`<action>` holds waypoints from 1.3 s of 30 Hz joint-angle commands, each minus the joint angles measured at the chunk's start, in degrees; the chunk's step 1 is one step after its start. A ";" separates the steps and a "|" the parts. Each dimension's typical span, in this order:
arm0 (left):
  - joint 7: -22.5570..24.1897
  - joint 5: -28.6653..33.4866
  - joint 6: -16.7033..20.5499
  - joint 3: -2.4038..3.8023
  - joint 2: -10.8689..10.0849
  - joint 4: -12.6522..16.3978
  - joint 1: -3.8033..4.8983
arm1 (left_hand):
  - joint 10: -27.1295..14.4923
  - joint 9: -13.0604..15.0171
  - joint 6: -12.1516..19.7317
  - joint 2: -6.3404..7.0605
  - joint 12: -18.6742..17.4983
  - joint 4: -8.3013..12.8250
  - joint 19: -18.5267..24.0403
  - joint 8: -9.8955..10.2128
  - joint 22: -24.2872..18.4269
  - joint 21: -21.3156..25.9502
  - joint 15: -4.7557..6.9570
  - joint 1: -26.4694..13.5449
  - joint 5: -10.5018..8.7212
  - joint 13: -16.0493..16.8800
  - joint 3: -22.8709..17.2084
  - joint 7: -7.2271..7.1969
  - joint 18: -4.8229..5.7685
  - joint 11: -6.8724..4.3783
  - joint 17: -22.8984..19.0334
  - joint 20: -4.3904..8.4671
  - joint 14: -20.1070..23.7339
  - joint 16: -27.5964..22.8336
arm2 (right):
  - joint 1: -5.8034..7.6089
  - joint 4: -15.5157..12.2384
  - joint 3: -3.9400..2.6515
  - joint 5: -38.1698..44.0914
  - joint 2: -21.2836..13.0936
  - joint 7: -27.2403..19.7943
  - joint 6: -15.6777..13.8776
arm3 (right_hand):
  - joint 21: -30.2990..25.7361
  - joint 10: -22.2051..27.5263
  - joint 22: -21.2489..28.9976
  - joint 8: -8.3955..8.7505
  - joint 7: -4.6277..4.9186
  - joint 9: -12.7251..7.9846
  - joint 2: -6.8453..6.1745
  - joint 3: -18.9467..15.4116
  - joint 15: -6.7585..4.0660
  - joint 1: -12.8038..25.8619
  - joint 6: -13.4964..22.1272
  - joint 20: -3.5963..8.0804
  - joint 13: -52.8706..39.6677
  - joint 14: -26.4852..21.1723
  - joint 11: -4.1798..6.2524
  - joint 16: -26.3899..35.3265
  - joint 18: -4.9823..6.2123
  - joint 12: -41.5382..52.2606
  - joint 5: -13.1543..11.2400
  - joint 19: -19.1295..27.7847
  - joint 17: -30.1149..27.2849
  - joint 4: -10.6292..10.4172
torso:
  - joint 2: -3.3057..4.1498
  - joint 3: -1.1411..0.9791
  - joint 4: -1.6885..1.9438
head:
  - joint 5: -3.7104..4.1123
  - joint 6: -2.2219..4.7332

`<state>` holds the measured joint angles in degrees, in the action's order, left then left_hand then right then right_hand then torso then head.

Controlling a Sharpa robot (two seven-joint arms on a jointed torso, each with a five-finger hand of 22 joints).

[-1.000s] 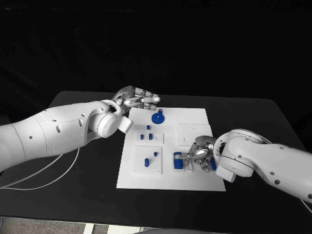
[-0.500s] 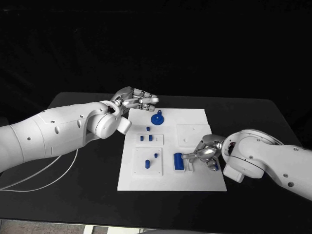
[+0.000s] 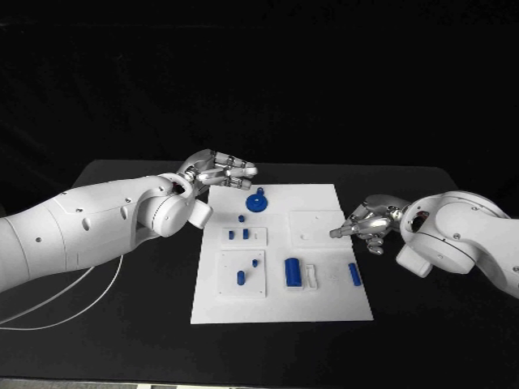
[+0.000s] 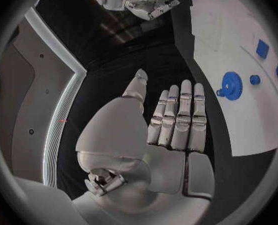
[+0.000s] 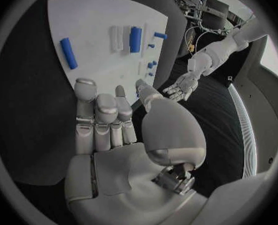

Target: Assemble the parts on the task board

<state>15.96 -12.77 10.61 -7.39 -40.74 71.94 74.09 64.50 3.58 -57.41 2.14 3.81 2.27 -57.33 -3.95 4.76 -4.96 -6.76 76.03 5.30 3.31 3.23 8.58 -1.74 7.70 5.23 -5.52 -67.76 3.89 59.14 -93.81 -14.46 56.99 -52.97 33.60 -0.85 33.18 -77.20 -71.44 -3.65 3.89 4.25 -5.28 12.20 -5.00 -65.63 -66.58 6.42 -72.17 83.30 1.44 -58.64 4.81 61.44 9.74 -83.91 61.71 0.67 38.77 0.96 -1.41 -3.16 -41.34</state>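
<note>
The white task board (image 3: 315, 196) lies mid-table. On it are a blue gear (image 3: 256, 201) at the back, a blue cylinder (image 3: 293, 271) in a slot near the front, a blue bar (image 3: 354, 274) by the right edge and several small blue pieces (image 3: 246, 233). My left hand (image 3: 219, 170) hovers at the board's back left corner, fingers straight and empty; the left wrist view shows that hand (image 4: 173, 120) beside the gear (image 4: 231, 79). My right hand (image 3: 371, 220) hangs over the board's right edge, holding nothing. The right wrist view shows its fingers (image 5: 95, 120), the bar (image 5: 68, 52) and the cylinder (image 5: 136, 39).
The black table (image 3: 435, 186) surrounds the board. A white cable (image 3: 90, 284) loops across its left side, under my left arm.
My right hand has lifted off the cylinder and bar at the board's front right and drawn back to the right edge. The bar now lies free. My left hand has barely moved.
</note>
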 commanded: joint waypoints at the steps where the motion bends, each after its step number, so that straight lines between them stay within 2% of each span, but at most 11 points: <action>1: 0.62 -0.13 0.01 0.04 0.03 0.09 0.03 | -0.24 0.05 0.27 -0.40 -0.25 -0.11 -0.30 -0.08 -0.06 -0.39 0.10 -0.10 0.33 0.07 -0.03 0.08 0.31 -0.15 0.07 -0.28 0.27 -0.23 | 0.09 0.49 -0.17 2.77 -0.95 0.26 6.45 | 0.10 -0.01 -0.08 0.01 -0.48 0.47 0.71 -0.12 -0.13 0.16 -0.81 -0.09 0.14 0.04 0.19 -0.29 0.15 -0.05 0.31 -2.69 -0.15 1.60 | 0.01 0.00 -0.02 | 0.67 0.00; 5: 0.63 -0.13 0.00 0.04 -0.01 0.15 0.03 | -0.24 0.05 0.27 -0.40 -0.25 -0.11 -0.30 -0.08 -0.06 -0.39 0.10 -0.10 0.33 0.07 -0.03 0.08 0.31 -0.15 0.07 -0.28 0.27 -0.23 | 0.14 0.69 -0.22 9.87 -1.81 2.75 11.82 | -0.99 0.50 0.26 -0.01 -0.46 1.01 0.80 -0.05 0.05 0.51 -0.80 -0.24 0.92 -0.06 0.15 0.17 -0.06 -1.16 -1.64 -2.48 -0.55 2.23 | 0.02 0.01 0.00 | 1.44 0.05; 6: 0.63 -0.13 -0.01 0.04 -0.04 0.18 0.03 | -0.24 0.05 0.27 -0.40 -0.25 -0.11 -0.30 -0.08 -0.06 -0.39 0.10 -0.10 0.33 0.07 -0.03 0.08 0.31 -0.15 0.07 -0.28 0.27 -0.23 | 0.11 0.67 -0.20 12.15 -1.98 3.38 12.86 | -1.13 0.48 0.31 -0.10 -0.62 1.24 0.29 0.79 0.04 0.26 -1.31 -0.25 1.01 -0.05 0.23 0.24 -0.11 -1.24 -3.82 -2.49 -0.60 2.03 | 0.04 0.06 0.00 | 1.67 0.05; 7: 0.64 -0.13 -0.01 0.04 -0.06 0.20 0.02 | -0.24 0.05 0.27 -0.40 -0.25 -0.11 -0.30 -0.08 -0.06 -0.39 0.10 -0.10 0.33 0.07 -0.03 0.08 0.31 -0.15 0.07 -0.28 0.27 -0.23 | 0.05 0.64 -0.18 13.93 -2.13 4.01 13.67 | -1.33 0.42 0.37 -0.12 -0.73 1.69 -2.81 6.43 -0.07 0.95 -1.98 -0.15 1.20 -0.05 0.33 0.40 -0.26 -1.43 -6.55 -2.57 -0.66 -0.62 | 0.02 0.05 -0.04 | 1.88 0.04; 8: 0.65 -0.13 -0.02 0.04 -0.07 0.21 0.02 | -0.24 0.05 0.27 -0.40 -0.25 -0.11 -0.30 -0.08 -0.06 -0.39 0.10 -0.10 0.33 0.07 -0.03 0.08 0.31 -0.15 0.07 -0.28 0.27 -0.23 | 0.00 0.59 -0.16 15.01 -2.25 4.56 14.23 | -1.44 0.34 0.40 -0.01 -0.78 1.94 -4.71 9.76 -0.06 0.98 -1.90 -0.06 1.26 -0.01 0.34 0.43 -0.39 -1.47 -6.85 -2.60 -0.64 -2.17 | 0.00 0.02 -0.08 | 2.07 0.03; 13: 0.68 -0.13 -0.11 0.03 -0.17 0.33 0.02 | -0.16 0.05 0.21 -0.48 -0.25 0.00 -0.31 -0.08 -0.07 -0.43 0.12 -0.06 0.31 0.06 0.03 0.05 0.34 -0.17 0.07 -0.25 0.22 -0.23 | -0.37 -0.14 0.13 18.90 -2.90 7.89 19.42 | -1.63 0.37 0.37 0.03 -0.79 2.92 -4.45 7.28 0.11 1.25 -1.83 -0.19 1.38 0.05 0.26 0.47 -0.53 -1.61 -6.88 -2.61 -0.56 -3.07 | 0.01 0.03 0.09 | 2.81 0.01; 16: 0.70 -0.13 -0.15 0.03 -0.27 0.43 0.02 | -0.04 0.05 0.19 -0.57 -0.24 0.02 -0.28 -0.08 -0.08 -0.42 0.12 -0.05 0.28 0.07 0.04 0.04 0.36 -0.21 0.07 -0.26 0.23 -0.24 | -0.66 -0.54 1.02 20.40 -3.25 8.93 22.09 | -2.21 0.37 0.54 0.02 -0.46 2.43 -4.64 7.05 0.33 2.25 -0.96 -0.34 1.74 0.00 0.01 0.84 -0.73 -2.12 -6.99 -2.50 -0.78 -4.27 | 0.01 0.09 0.05 | 3.17 0.04; 19: 0.73 -0.13 -0.15 0.03 -0.33 0.46 0.02 | 0.00 0.05 0.11 -0.58 -0.25 0.07 -0.22 -0.10 -0.11 -0.38 0.13 -0.04 0.17 0.06 0.11 0.02 0.39 -0.23 0.06 -0.26 0.23 -0.23 | -1.49 -0.65 1.57 21.07 -3.32 9.38 22.03 | -2.79 0.37 0.74 0.00 -0.42 2.12 -4.90 6.75 0.41 2.48 -0.90 -0.40 1.93 0.01 -0.04 1.16 -0.78 -2.41 -6.99 -2.48 -0.98 -4.95 | 0.02 0.10 -0.04 | 3.29 0.00; 22: 0.74 -0.13 -0.21 0.03 -0.37 0.53 0.02 | 0.02 0.05 0.10 -0.61 -0.25 0.03 -0.21 -0.09 -0.11 -0.38 0.12 -0.10 0.05 0.07 0.13 0.02 0.40 -0.23 0.06 -0.26 0.24 -0.24 | -2.44 -0.48 1.83 21.50 -3.21 9.58 20.98 | -2.73 0.23 0.74 -0.03 -0.44 1.92 -5.01 6.27 0.38 3.20 -0.94 -0.36 1.90 0.06 -0.03 1.19 -0.77 -2.34 -6.99 -2.57 -0.94 -6.08 | 0.02 0.10 0.13 | 3.37 -0.06; 29: 0.71 -0.13 -0.27 0.02 -0.57 0.58 0.02 | 0.06 0.05 0.07 -0.63 -0.23 0.01 -0.20 -0.10 -0.12 -0.37 0.12 -0.14 -0.07 0.07 0.19 0.01 0.41 -0.24 0.05 -0.25 0.24 -0.24 | -3.80 -0.03 2.01 21.32 -2.36 9.64 17.68 | -2.51 0.00 0.71 -0.06 -0.58 1.44 -5.46 4.83 0.22 3.15 -1.22 -0.20 1.72 0.16 0.12 1.17 -0.76 -2.21 -6.98 -2.69 -0.68 -9.95 | 0.04 0.08 0.12 | 3.26 -0.23; 39: 0.66 -0.13 -0.38 0.02 -0.68 0.58 0.02 | 0.07 0.05 0.05 -0.66 -0.25 -0.03 -0.19 -0.10 -0.12 -0.37 0.13 -0.18 -0.11 0.07 0.21 0.00 0.42 -0.24 0.05 -0.26 0.25 -0.23 | -4.65 -0.57 2.05 19.49 -1.32 9.40 14.74 | -2.15 -0.13 0.67 -0.07 -0.68 1.31 -5.80 4.10 0.14 2.94 -1.45 -0.12 1.55 0.20 0.20 1.17 -0.79 -2.21 -6.98 -2.68 -0.40 -13.45 | 0.00 0.16 0.13 | 3.15 -0.62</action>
<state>16.03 -12.81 10.59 -7.41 -41.44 72.36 74.09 64.50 3.58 -57.41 1.94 3.81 2.28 -57.33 -3.95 4.72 -5.18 -6.76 75.83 5.30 3.31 3.23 8.58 -1.74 7.70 5.22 -5.52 -67.76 3.89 54.63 -94.32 -12.47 76.71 -54.38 39.75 15.48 30.72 -77.00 -70.72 -3.69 3.50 5.61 -10.65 16.30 -4.98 -62.69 -67.88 6.42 -70.54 83.28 1.64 -57.73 4.81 59.22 3.11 -83.91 61.27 -12.58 38.79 1.06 -1.30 0.03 -41.84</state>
